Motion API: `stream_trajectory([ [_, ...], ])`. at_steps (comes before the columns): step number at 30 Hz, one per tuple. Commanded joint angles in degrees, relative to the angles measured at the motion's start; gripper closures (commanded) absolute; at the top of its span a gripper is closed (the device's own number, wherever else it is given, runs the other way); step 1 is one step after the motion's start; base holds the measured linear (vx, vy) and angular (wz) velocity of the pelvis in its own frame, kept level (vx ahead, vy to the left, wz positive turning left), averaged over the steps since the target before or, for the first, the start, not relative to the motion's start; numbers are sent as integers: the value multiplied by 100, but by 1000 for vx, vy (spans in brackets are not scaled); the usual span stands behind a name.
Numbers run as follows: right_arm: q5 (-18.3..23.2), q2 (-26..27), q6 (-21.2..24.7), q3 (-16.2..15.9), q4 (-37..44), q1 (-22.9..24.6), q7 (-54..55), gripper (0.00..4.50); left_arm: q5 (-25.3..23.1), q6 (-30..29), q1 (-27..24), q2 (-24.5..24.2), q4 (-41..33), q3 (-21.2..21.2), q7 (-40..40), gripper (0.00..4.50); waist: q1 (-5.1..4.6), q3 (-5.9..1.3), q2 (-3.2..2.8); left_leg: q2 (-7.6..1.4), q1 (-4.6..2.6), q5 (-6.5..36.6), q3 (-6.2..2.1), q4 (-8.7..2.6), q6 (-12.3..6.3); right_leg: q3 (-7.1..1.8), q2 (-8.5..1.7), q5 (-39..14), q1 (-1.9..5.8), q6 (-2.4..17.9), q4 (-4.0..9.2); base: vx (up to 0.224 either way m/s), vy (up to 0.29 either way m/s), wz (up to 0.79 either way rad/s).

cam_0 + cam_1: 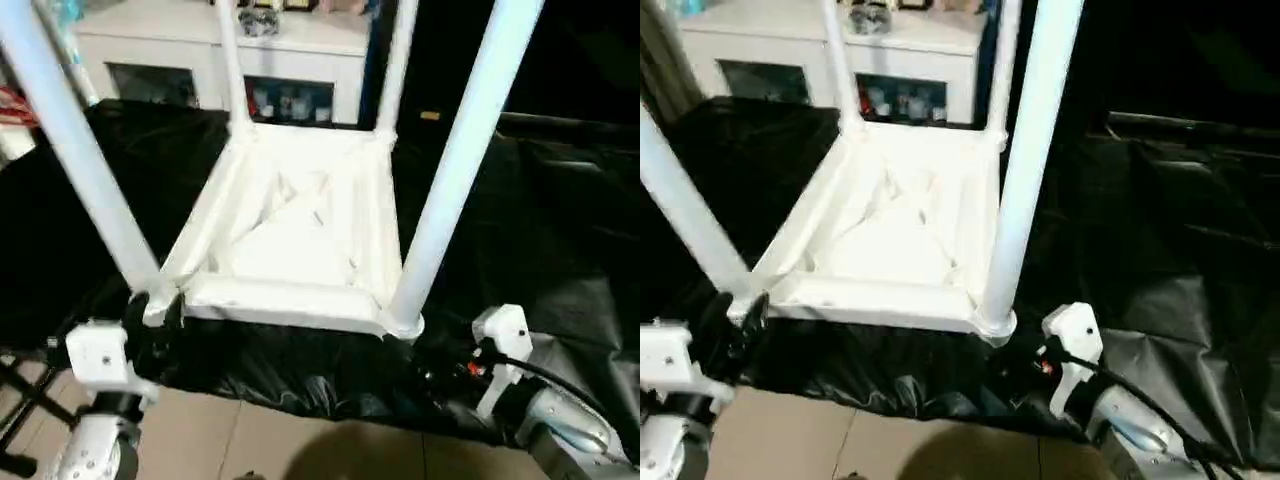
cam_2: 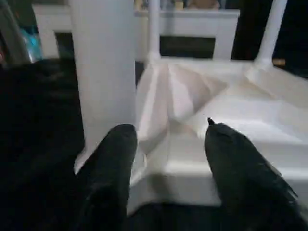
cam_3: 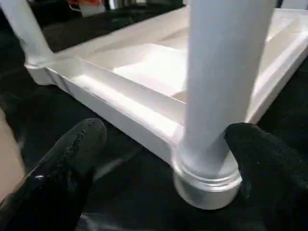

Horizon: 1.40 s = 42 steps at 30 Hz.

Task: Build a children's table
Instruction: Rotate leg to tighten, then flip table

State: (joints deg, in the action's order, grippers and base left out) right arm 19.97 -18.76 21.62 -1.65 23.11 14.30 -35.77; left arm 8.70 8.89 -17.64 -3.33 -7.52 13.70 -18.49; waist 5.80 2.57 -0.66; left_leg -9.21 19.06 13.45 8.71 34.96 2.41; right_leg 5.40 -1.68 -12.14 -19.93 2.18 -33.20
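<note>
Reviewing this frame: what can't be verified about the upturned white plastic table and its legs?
- Tops of the four white tubular legs: cut off by the head views' upper edge.
- Tabletop's face: lies against the black sheet.
- Glass-door white cabinet's contents: too blurred.
- Leg seating inside the corner sockets: hidden.

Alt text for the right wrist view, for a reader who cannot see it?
An upside-down white table top lies on black sheeting, a white leg standing in its near corner socket. The open right gripper flanks that socket, its black fingers either side.
</note>
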Motion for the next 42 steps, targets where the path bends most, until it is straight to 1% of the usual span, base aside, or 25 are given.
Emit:
stream_trajectory([
  [1, 133, -93, 86, 18, 243, 14, -142, 0, 23, 100, -63, 100, -65, -114, 14, 157, -56, -118, -23, -524, 32, 2170, -304, -639, -53, -388, -760, -2800, 95, -78, 649, 0, 0, 0],
  [2, 172, -146, 110, 9, 302, 28, -210, 0, 13, 116, -117, 178, -170, -146, 82, 150, -63, -122, 7, -530, 38, 2156, -302, -644, -58, -396, -775, -2684, 105, -36, 643, 0, 0, 0],
  [3, 194, -198, 127, 5, 362, 49, -259, 0, 6, 105, -169, 241, -284, -170, 141, 150, -84, -125, 32, -543, 49, 2073, -292, -642, -66, -424, -796, -2468, 106, 91, 616, 0, 0, 0],
  [4, 209, -245, 124, 6, 410, 68, -303, 0, -30, 39, -210, 278, -394, -198, 203, 145, -83, -115, 31, -543, 51, 2049, -280, -638, -75, -438, -807, -2412, 100, 172, 602, 0, 0, 0],
  [5, 218, -277, 112, 13, 437, 78, -324, 0, -78, 13, -230, 305, -484, -221, 248, 132, -83, -116, 55, -527, 61, 1958, -262, -628, -102, -446, -817, -2416, 105, 190, 602, 0, 0, 0],
  [6, 225, -302, 113, 33, 458, 88, -326, 0, -95, -48, -242, 331, -580, -235, 287, 118, -78, -118, 53, -527, 54, 1928, -262, -626, -110, -447, -821, -2418, 99, 203, 597, 0, 0, 0],
  [9, 233, -351, 92, 94, 438, 62, -265, 0, -119, -15, -236, 331, -671, -305, 400, 99, -66, -139, 78, -532, 38, 1684, -236, -605, -154, -465, -816, -2109, 91, 290, 565, 0, 0, 0],
  [11, 217, -360, 60, 132, 418, 44, -233, 0, -170, -17, -242, 337, -729, -351, 461, 79, -61, -155, 114, -527, 77, 1391, -219, -598, -245, -463, -810, -1756, 124, 344, 511, 0, 0, 0],
  [12, 226, -347, 67, 145, 416, 28, -222, 0, -199, -42, -267, 358, -780, -381, 477, 73, -57, -158, 110, -529, 75, 1350, -217, -594, -259, -461, -813, -1723, 127, 351, 507, 0, 0, 0],
  [13, 254, -339, 74, 154, 422, 18, -205, 0, -239, -82, -318, 387, -858, -432, 503, 70, -59, -153, 130, -528, 81, 1305, -210, -592, -286, -461, -816, -1718, 132, 364, 503, 0, 0, 0],
  [15, 220, -311, 59, 84, 420, 23, -160, 0, -237, -87, -449, 401, -934, -502, 466, 50, -59, -145, 116, -541, 81, 1287, -211, -596, -290, -459, -816, -1754, 130, 398, 504, 0, 0, 0],
  [18, 165, -277, 27, 16, 416, 17, -100, 0, -260, -246, -455, 341, -1004, -537, 491, 27, -69, -130, 100, -530, 58, 1467, -207, -599, -232, -455, -802, -1999, 108, 362, 531, 0, 0, 0],
  [20, 116, -231, -26, 2, 365, 0, -23, 0, -323, -369, -373, 235, -1015, -543, 525, 8, -71, -115, 88, -522, 45, 1627, -216, -605, -180, -446, -801, -2246, 97, 303, 560, 0, 0, 0],
  [23, 44, -183, -47, -15, 289, -79, 70, 0, -418, -622, -87, 99, -1015, -457, 647, 8, -75, -116, 90, -501, 21, 1706, -224, -603, -123, -440, -798, -2457, 82, 207, 583, 0, 0, 0],
  [24, 19, -170, -50, -30, 287, -89, 97, 0, -398, -692, -12, 47, -1023, -466, 606, 8, -78, -119, 101, -502, 16, 1681, -223, -599, -122, -438, -792, -2432, 78, 206, 581, 0, 0, 0],
  [25, 4, -162, -51, -47, 295, -91, 117, 0, -383, -732, 39, -1, -1030, -488, 559, 8, -76, -116, 89, -498, 24, 1644, -224, -601, -119, -442, -801, -2404, 79, 218, 577, 0, 0, 0],
  [27, 2, -150, -43, -77, 324, -78, 129, 0, -414, -741, 109, -74, -1028, -518, 508, 8, -87, -129, 99, -504, 68, 1537, -236, -611, -142, -438, -803, -2259, 119, 222, 545, 0, 0, 0],
  [32, -69, -160, -31, -179, 361, -67, 195, 0, -260, -1116, 289, -215, -1116, -695, 340, 8, -91, -156, 98, -525, 50, 1344, -219, -601, -175, -453, -803, -1793, 113, 378, 486, 0, 0, 0],
  [33, -82, -175, -31, -185, 365, -64, 200, 0, -288, -1172, 330, -206, -1114, -707, 393, 8, -95, -161, 113, -531, 57, 1294, -218, -599, -182, -457, -802, -1688, 121, 423, 466, 0, 0, 0],
  [35, -98, -194, -26, -193, 371, -63, 209, 0, -419, -1336, 404, -219, -1110, -725, 539, 8, -102, -154, 109, -523, 56, 1311, -203, -595, -194, -459, -805, -1701, 120, 454, 474, 0, 0, 0],
  [37, -115, -198, -32, -196, 329, -108, 206, 0, -595, -1430, 486, -144, -1090, -674, 816, 8, -103, -147, 92, -517, 46, 1384, -206, -594, -184, -452, -798, -1823, 117, 436, 494, 0, 0, 0],
  [38, -122, -195, -35, -197, 303, -134, 202, 0, -527, -1473, 562, -241, -1023, -501, 835, 8, -103, -147, 100, -516, 42, 1395, -204, -589, -182, -452, -804, -1868, 117, 424, 505, 0, 0, 0],
  [39, -133, -193, -46, -202, 282, -150, 195, 0, -291, -1477, 676, -480, -865, -124, 761, 8, -97, -150, 110, -503, 44, 1383, -207, -585, -183, -449, -804, -1932, 119, 409, 504, 0, 0, 0],
  [40, -137, -192, -52, -206, 274, -154, 190, 0, -7, -1413, 700, -665, -699, 134, 569, 8, -94, -151, 107, -448, 47, 1376, -202, -573, -204, -440, -795, -2083, 109, 357, 522, 0, 0, 0],
  [42, -135, -205, -75, -223, 259, -139, 170, 0, 333, -1220, 454, -844, -596, 282, 143, 8, -129, -157, 106, -460, 83, 1313, -226, -587, -211, -426, -798, -2078, 140, 324, 503, 0, 0, 0],
])
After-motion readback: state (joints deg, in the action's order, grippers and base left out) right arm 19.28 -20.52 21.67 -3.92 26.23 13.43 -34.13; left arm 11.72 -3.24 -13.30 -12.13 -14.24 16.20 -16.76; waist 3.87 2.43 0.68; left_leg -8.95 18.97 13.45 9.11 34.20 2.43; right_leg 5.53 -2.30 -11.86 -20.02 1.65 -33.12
